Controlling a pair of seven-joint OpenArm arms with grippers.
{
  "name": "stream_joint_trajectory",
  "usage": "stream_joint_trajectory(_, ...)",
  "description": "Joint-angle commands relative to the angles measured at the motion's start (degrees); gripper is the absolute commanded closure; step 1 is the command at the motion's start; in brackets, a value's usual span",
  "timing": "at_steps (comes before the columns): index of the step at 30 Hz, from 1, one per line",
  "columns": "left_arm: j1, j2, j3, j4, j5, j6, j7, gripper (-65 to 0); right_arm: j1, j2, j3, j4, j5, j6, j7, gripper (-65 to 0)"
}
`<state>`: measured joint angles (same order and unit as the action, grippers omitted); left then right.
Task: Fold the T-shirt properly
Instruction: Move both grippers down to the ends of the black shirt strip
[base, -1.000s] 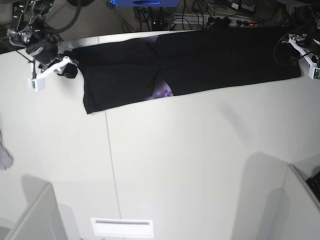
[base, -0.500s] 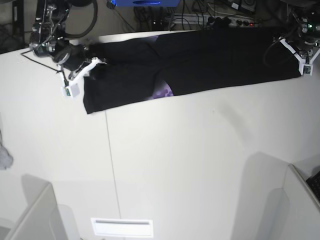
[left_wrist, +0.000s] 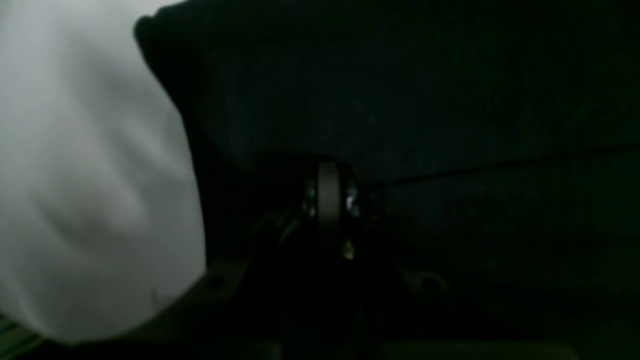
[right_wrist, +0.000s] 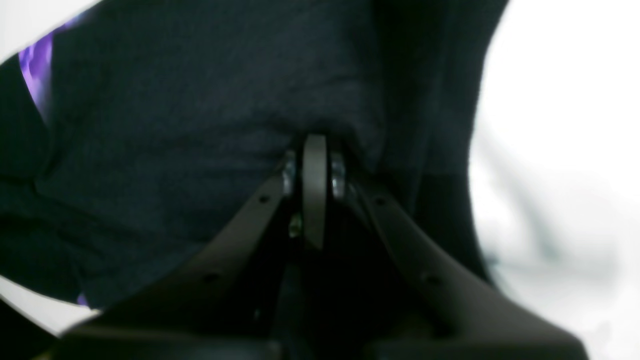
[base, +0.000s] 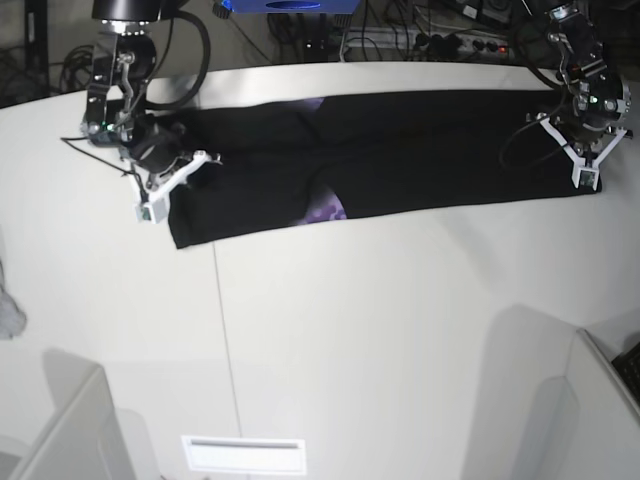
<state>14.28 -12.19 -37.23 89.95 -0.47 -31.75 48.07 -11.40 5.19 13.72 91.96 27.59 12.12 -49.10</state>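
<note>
Both arms have moved in over the T-shirt (base: 420, 140): left gripper (base: 583, 160) and right gripper (base: 172, 180) jaws clamped on its black cloth.

A broad white table top (base: 380, 330) fills most of the base view, with 1 thin dark seam (base: 225, 340) running from front to back through its left half. Near the front edge lies a flat white rectangular label plate (base: 244, 455). A small grey-white cloth scrap (base: 8, 312) rests at the far left edge, partly cut off. Behind the table, a blue box-shaped device (base: 285, 5) sits at the top of the view, and beside it a tangle of black cables (base: 380, 25) and a white power strip (base: 460, 42) lie on the floor.
</note>
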Motion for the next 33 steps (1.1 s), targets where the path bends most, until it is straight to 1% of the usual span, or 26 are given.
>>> stream_joint_trajectory(1,-1.2,0.1,0.4,-0.4,0.0,-0.6,1.5,0.0,0.6,0.9,1.3,-0.4,-3.4,-1.3,-0.7,0.0)
stream_joint_trajectory(3,-3.5,0.1,0.8,-0.6,0.0,-0.6,1.5,0.0,1.9,1.1,2.0,-1.4,-3.4,-1.3,-0.7,0.0)
stream_joint_trajectory(6,-6.4,-0.1,3.4,-2.0,0.0,-0.5,2.2,0.0,3.4,1.2,2.0,-2.1,-3.4,-1.3,-0.7,0.0)
stream_joint_trajectory(11,-11.3,-0.1,4.1,-1.6,-0.1,-0.5,8.0,0.0,4.8,1.0,2.2,-1.5,-3.2,-1.2,-0.7,0.0)
stream_joint_trajectory(14,-11.8,-0.1,4.0,2.4,-0.2,-0.5,8.7,0.0,4.8,0.8,2.0,0.7,-3.1,-0.7,-0.7,0.0)
stream_joint_trajectory(17,-11.8,-0.1,3.9,8.8,-0.6,-0.5,8.8,0.0,4.5,0.7,1.8,4.6,-3.0,-0.6,-0.9,0.0)
stream_joint_trajectory(20,-11.0,0.1,3.9,15.3,-0.7,-0.5,8.8,0.0,4.3,0.5,1.8,7.2,-3.0,-0.6,-2.4,0.0)
stream_joint_trajectory(23,-8.3,0.2,3.9,21.8,-1.3,-0.7,13.4,0.0,4.4,0.0,1.8,8.6,-3.0,-0.6,-4.2,0.0)
stream_joint_trajectory(24,-7.2,0.3,4.0,23.2,-2.6,-0.7,14.9,0.0,4.5,0.0,1.8,8.7,-3.0,-0.6,-4.7,0.0)
stream_joint_trajectory(26,-4.7,0.4,4.0,23.3,-6.0,-0.7,15.9,0.0,4.5,-0.1,1.8,8.7,-3.0,-0.6,-5.0,0.0)
stream_joint_trajectory(29,-0.7,0.4,4.0,22.4,-10.7,-0.6,15.7,0.0,4.3,-0.1,1.8,8.4,-3.0,-0.6,-4.9,0.0)
stream_joint_trajectory(32,1.9,0.4,3.9,21.7,-12.2,-0.6,15.2,0.0,4.3,-0.1,1.8,8.4,-3.1,-0.6,-4.9,0.0)
stream_joint_trajectory(33,2.6,0.4,3.9,21.3,-12.1,-0.6,13.8,0.0,4.2,0.0,1.8,8.4,-3.1,-0.6,-4.9,0.0)
